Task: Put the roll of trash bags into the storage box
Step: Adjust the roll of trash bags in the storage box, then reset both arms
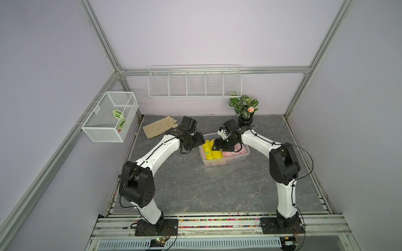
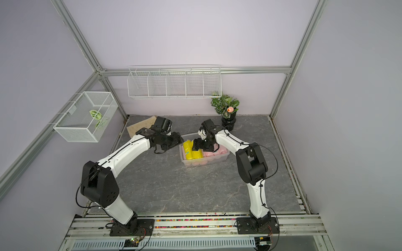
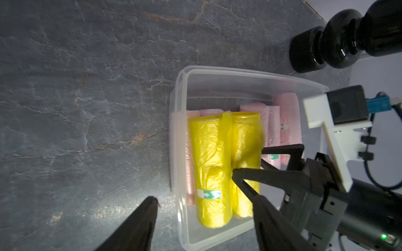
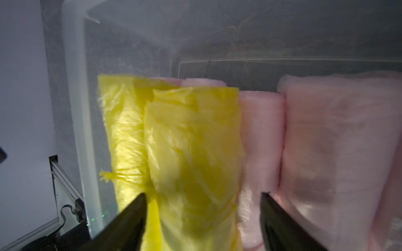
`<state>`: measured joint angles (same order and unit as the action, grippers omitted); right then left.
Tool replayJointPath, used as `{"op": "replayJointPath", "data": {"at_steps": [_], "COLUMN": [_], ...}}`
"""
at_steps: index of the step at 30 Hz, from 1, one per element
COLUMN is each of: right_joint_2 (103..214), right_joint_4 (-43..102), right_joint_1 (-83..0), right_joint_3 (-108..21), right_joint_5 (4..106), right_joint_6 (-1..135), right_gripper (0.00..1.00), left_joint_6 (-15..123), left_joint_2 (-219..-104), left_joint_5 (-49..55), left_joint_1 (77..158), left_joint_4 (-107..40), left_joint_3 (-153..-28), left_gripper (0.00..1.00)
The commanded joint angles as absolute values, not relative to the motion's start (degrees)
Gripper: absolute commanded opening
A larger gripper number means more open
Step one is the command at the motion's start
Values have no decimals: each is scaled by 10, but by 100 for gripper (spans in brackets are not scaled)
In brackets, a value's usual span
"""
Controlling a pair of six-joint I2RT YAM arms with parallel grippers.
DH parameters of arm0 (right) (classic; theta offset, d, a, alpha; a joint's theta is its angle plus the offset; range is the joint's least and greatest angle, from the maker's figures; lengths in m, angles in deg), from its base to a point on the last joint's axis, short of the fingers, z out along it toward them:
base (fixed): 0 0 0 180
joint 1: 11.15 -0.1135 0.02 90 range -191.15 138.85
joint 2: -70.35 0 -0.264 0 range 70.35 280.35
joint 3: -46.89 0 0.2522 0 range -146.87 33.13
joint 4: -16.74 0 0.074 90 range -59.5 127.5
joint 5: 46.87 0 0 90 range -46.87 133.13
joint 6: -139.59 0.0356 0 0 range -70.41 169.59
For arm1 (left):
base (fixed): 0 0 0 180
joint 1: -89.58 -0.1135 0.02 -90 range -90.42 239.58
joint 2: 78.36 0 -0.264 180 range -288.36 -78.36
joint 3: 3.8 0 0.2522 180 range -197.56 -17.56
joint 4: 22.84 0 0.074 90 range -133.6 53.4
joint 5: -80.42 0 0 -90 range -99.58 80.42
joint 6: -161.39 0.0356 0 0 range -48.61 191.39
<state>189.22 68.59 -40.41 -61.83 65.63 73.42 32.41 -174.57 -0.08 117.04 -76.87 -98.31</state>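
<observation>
The storage box (image 1: 226, 162) is a clear lidless tub at mid-table, holding two yellow rolls of trash bags and several pink rolls (image 1: 237, 152). One yellow roll (image 4: 191, 141) lies in the box beside the other yellow roll (image 3: 208, 156), on top of pink ones. My right gripper (image 4: 203, 195) hangs open just over that roll, one finger on each side and neither pressing it. My left gripper (image 3: 203, 197) is open and holds nothing. It hovers over the box's left end, one finger above the table and one above the box.
A beige glove (image 1: 161, 128) lies at the back left of the table. A black-potted plant (image 1: 245, 117) stands behind the box. A white wire-mesh basket (image 1: 108, 117) hangs on the left wall and a long wire rack (image 1: 194, 83) on the back wall.
</observation>
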Motion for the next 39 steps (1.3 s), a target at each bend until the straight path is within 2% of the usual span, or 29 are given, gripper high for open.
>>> {"op": "replayJointPath", "data": {"at_steps": [1, 8, 13, 18, 21, 27, 33, 35, 37, 39], "right_joint_2": [1853, 1754, 1653, 1532, 1472, 1434, 1410, 1406, 1420, 1439], "right_joint_4": [700, 713, 673, 580, 503, 375, 106, 71, 21, 2], "right_joint_1": [-408, -396, -354, -309, -277, -224, -183, -173, -159, -148], "right_joint_3": [-615, -612, -541, -396, -292, -106, 90, 105, 111, 105], "right_joint_5": [627, 530, 475, 384, 348, 326, 306, 292, 310, 313], "right_joint_6": [727, 689, 661, 625, 587, 507, 529, 530, 521, 521], "right_gripper": [99, 99, 99, 99, 99, 99, 99, 99, 99, 99], "left_joint_6": [335, 412, 441, 568, 630, 575, 602, 606, 627, 639], "left_joint_2": [-1720, -1630, -1526, -1440, -1413, -1432, -1515, -1526, -1542, -1564], "left_joint_5": [-70, -268, -365, -495, -505, -408, -415, -429, -409, -383], "left_joint_1": [1167, 1158, 1117, 1110, 1085, 964, 958, 957, 952, 950], "left_joint_4": [-763, -694, -595, -420, -295, -178, -55, -46, 44, 61], "left_joint_3": [-973, -880, -768, -626, -538, -441, -395, -402, -381, -390], "left_gripper": [83, 100, 100, 100, 100, 100, 100, 99, 100, 100]}}
